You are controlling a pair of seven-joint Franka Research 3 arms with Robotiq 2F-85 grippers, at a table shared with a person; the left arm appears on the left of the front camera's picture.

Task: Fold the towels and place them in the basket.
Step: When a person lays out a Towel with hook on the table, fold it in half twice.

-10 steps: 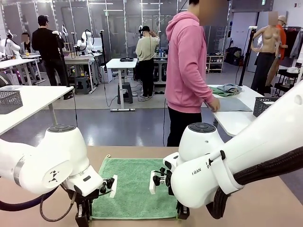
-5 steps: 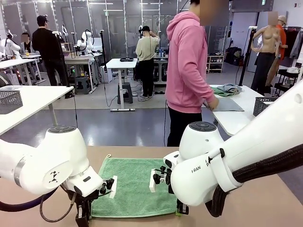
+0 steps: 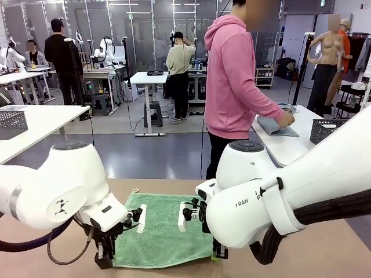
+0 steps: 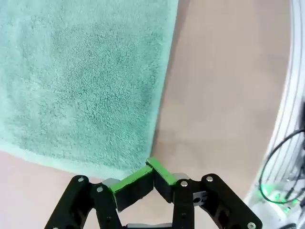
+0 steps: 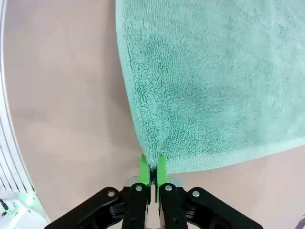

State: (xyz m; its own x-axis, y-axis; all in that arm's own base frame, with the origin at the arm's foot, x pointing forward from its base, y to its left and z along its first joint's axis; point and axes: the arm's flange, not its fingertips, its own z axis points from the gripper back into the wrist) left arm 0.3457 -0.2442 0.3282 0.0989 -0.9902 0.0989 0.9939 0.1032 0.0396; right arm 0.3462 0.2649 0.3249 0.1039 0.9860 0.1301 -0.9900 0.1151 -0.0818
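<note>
I saw the right gripper (image 5: 152,168) pinching one corner of the towel (image 5: 214,71). The left gripper (image 4: 152,168) was pressed together at the neighbouring corner, hold unclear.

The towel (image 3: 168,223) lies flat on the surface (image 3: 168,186), midway between its left and right edges, reaching from just short of the far edge back toward the near one. The left claw (image 3: 104,259) is closed beside the towel's near left corner and the right claw (image 3: 218,252) onto its near right corner. Behind the far edge, right of the middle, stands a person (image 3: 232,87) with a hand (image 3: 285,120) on a cloth (image 3: 275,126) that lies on another table (image 3: 284,147), farther back to the right.
</note>
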